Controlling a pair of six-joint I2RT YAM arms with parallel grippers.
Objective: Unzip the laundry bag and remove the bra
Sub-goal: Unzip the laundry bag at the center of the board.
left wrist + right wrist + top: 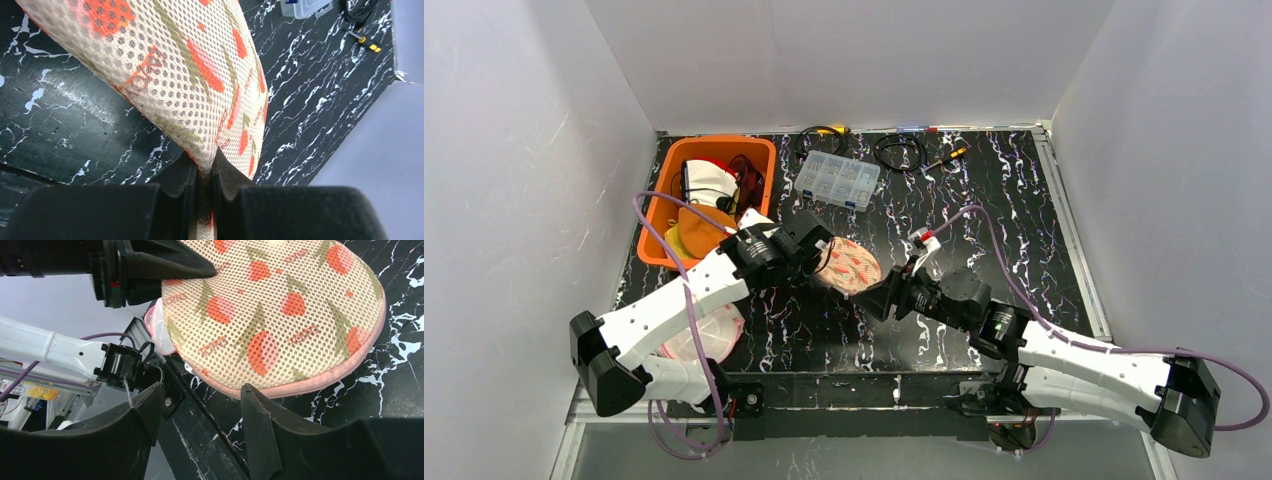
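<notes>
My left end effector (204,167) pinches a fold of the mesh laundry bag (175,65), raised over the table (75,135) so my spread right end effector (200,400) can reach its pink zipper edge (320,386).

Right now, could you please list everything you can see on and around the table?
laundry bag: one, cream mesh with red print, held over table centre
bin: one, orange, far left, holding clothes
organiser box: one, clear, far centre
cables: two coils, black, far edge
mesh pouch: one, white-pink, near left
table: one, black marbled
left gripper: one, black, shut on laundry bag
right gripper: one, black, open beside bag's pink edge
</notes>
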